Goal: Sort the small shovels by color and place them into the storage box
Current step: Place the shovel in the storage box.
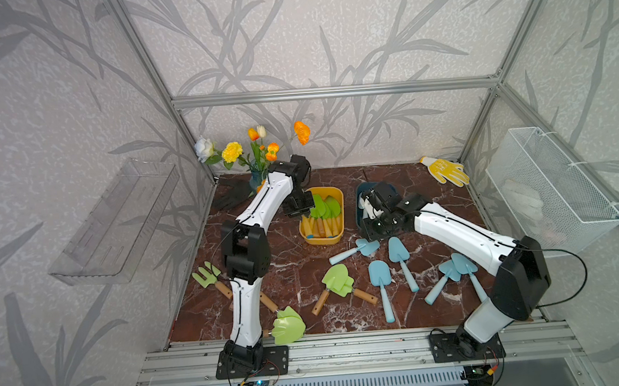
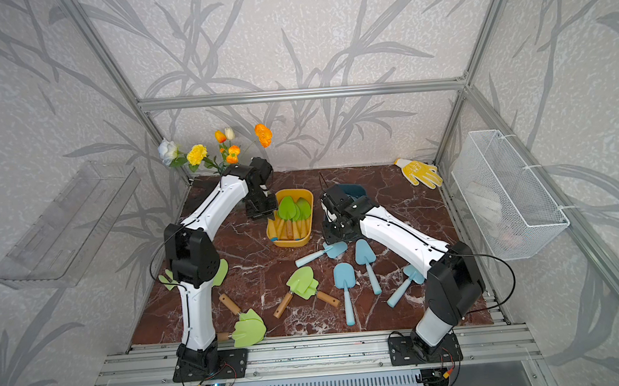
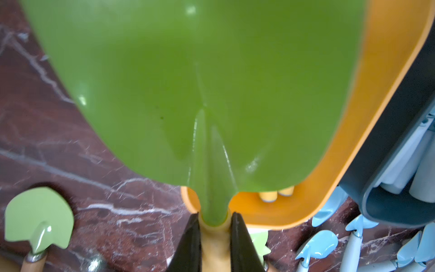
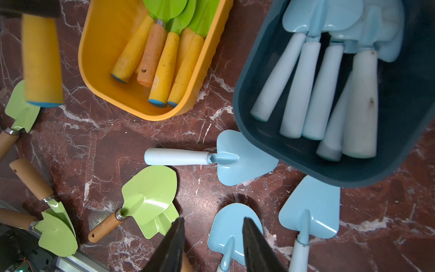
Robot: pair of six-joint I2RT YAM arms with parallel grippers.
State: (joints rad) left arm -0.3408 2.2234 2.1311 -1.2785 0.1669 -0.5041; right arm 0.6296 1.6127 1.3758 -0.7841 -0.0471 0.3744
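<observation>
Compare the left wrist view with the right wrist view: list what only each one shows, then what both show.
Only the left wrist view: the left gripper shut on the neck of a green shovel, whose blade fills most of the picture.

Only the right wrist view: the right gripper, open above a loose blue shovel, and the full row of pale blue shovels lying in the dark blue box.

Both: the yellow box, the dark blue box, the marble table and loose green shovels on it.
</observation>
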